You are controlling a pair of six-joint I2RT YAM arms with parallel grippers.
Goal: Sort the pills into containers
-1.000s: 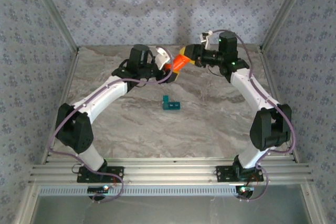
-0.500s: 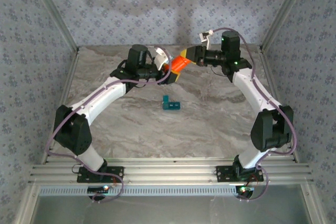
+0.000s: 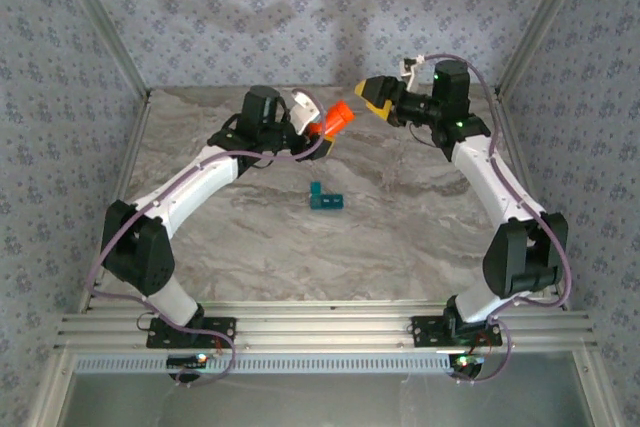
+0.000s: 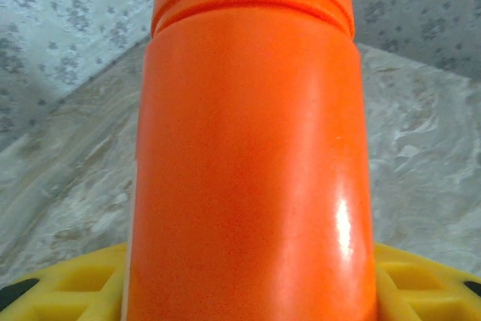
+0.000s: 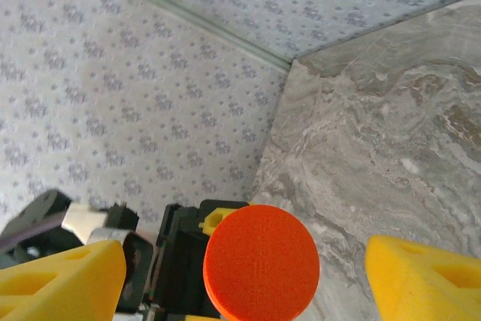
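Two arms, two hands, one orange bottle [image 3: 338, 117], one teal pill box [image 3: 325, 198]. The desk [image 3: 250, 237] is grey and marbled, with patterned blue-grey walls [image 3: 300, 7] on three sides. The left hand [image 3: 320, 133] is clamped on the bottle, which is tilted above the far desk with its cap [image 5: 261, 261] on. The right hand [image 3: 372, 90] has its yellow fingers [image 5: 60, 280] apart, just off the cap, gripping nothing. The pill box lies mid-desk, well apart from both hands; its contents are too small to tell.
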